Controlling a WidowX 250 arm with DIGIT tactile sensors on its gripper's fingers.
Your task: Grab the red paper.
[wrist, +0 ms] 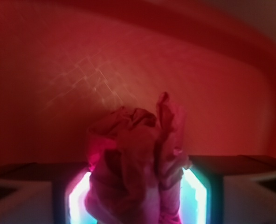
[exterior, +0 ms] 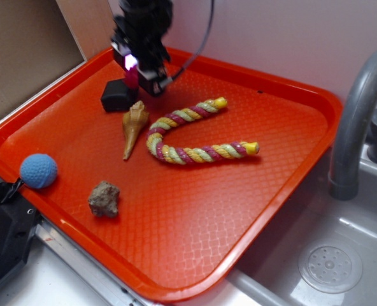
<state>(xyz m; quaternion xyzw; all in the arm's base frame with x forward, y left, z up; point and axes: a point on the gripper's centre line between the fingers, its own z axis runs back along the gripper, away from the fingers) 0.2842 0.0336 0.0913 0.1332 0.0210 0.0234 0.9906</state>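
**Crimson wad caught between the fingers at the tray's far corner**

A WidowX arm's black gripper [exterior: 137, 69] stands over the far left part of an orange tray [exterior: 271, 191], its jaws drawn in on the red paper [exterior: 132, 76], of which only a small crimson patch shows below the glowing fingers in the exterior view. The wrist view gives the closer account: the red paper [wrist: 138, 158], a wrinkled dark crimson wad, fills the gap between the two lit fingers [wrist: 77, 200] and presses against both, with the tray's patterned floor and raised rim behind it. Whether the wad rests on the tray floor or hangs just clear of it cannot be told.

Just beside the gripper, toward the tray's left rim, sits a black block [exterior: 117, 95]. In front of it lies a tan cone-shaped shell [exterior: 134, 126], its point aimed at the near edge. A red-and-yellow twisted rope [exterior: 190, 140] curls in a loop across the tray's middle, its bend near the shell. A blue knitted ball [exterior: 38, 170] sits against the left rim, and a rough brown stone [exterior: 104, 199] lies near it, further toward the near edge.

The tray rests partly over a steel sink [exterior: 341, 261], beside a grey faucet [exterior: 354, 115].
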